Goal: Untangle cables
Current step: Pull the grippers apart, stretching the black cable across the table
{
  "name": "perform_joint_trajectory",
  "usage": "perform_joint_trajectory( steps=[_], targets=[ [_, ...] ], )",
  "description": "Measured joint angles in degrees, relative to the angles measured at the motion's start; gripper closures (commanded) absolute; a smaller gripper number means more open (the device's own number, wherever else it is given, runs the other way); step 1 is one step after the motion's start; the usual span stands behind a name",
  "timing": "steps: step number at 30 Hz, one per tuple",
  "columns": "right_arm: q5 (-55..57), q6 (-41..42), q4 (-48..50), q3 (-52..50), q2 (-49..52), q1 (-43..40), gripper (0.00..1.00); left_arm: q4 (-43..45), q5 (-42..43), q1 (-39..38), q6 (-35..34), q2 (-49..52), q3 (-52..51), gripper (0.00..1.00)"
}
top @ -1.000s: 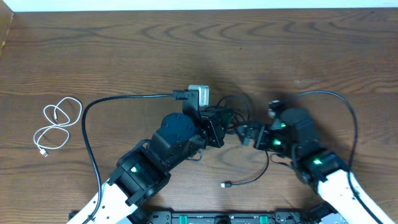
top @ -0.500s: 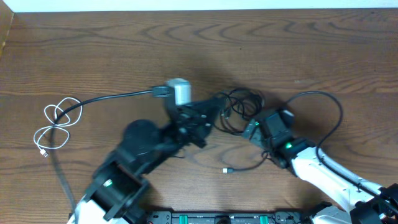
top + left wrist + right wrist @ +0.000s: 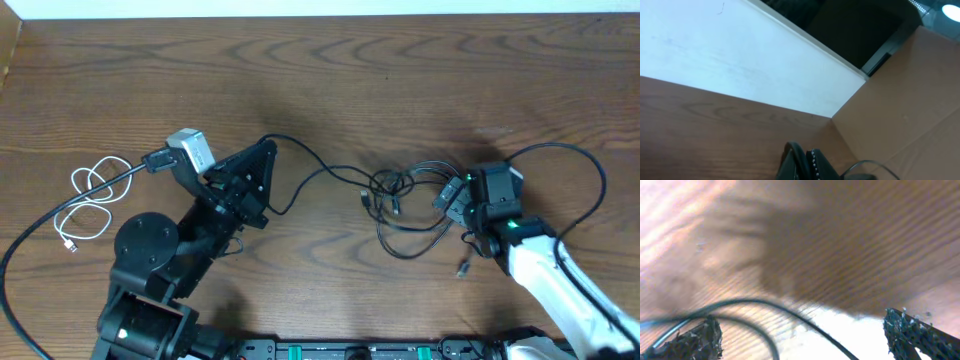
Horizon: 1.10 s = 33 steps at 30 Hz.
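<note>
A tangle of black cables [image 3: 392, 188] lies right of centre on the wooden table, with a loop [image 3: 400, 248] sagging toward the front and a plug end [image 3: 462, 268] near the right arm. Two black strands run left from the tangle to my left gripper [image 3: 266, 148], which is shut on the cable. In the left wrist view the fingers [image 3: 801, 159] are pressed together. My right gripper [image 3: 450, 204] stands open just right of the tangle. In the right wrist view black strands [image 3: 765, 311] cross between its spread fingertips [image 3: 696, 340]. A white cable [image 3: 95, 198] lies coiled at the far left.
The thick black arm cable [image 3: 30, 238] sweeps along the left front, close to the white cable. A cardboard wall [image 3: 8, 48] stands at the table's left edge and a white wall [image 3: 320, 8] runs along the far edge.
My left arm has swung left, drawing two black strands out of the tangle. The right gripper has shifted right, and the tangle has moved right and spread out.
</note>
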Motion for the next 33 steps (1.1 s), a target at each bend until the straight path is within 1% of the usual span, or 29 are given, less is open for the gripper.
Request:
perform_joint_trajectory(
  steps=[2,5,7,9,14,16,20,24,28,33],
  targets=[
    [1.9,-0.9,-3.8,0.2,-3.6,-0.1,0.01,-0.3,-1.0,0.0,0.1,0.5,0.0,0.92],
    [7.5,0.5,-12.1,0.3,-7.9,-2.3,0.01,-0.9,-4.5,0.3,0.2,0.5,0.0,0.92],
    [10.4,2.3,-16.4,0.3,-9.6,-5.6,0.01,-1.4,-7.6,1.1,0.3,0.5,0.0,0.92],
    [12.3,3.4,-18.4,0.3,-10.3,-10.0,0.01,-2.1,-10.6,2.1,0.3,0.5,0.0,0.92],
    [12.9,4.0,-19.5,0.3,-10.4,-21.0,0.01,-6.4,-18.4,5.7,0.2,0.5,0.0,0.92],
    [12.1,3.6,-19.0,0.3,-10.4,-23.8,0.01,-8.7,-21.6,7.6,0.1,0.5,0.0,0.92],
    [10.4,2.2,-18.1,0.3,-10.4,-26.6,0.01,-11.0,-26.3,11.8,-0.5,0.6,0.0,0.92],
    [8.7,1.3,-17.9,0.3,-10.4,-27.6,0.01,-11.7,-28.1,16.3,-1.7,1.8,0.0,0.92],
    [7.5,0.6,-18.0,0.3,-10.4,-29.3,0.01,-11.9,-28.7,20.2,-4.2,5.2,0.0,0.92],
    [6.6,-1.0,-18.1,0.3,-10.4,-34.5,0.01,-11.3,-28.6,24.6,-5.9,11.3,0.0,0.92]
  ],
)
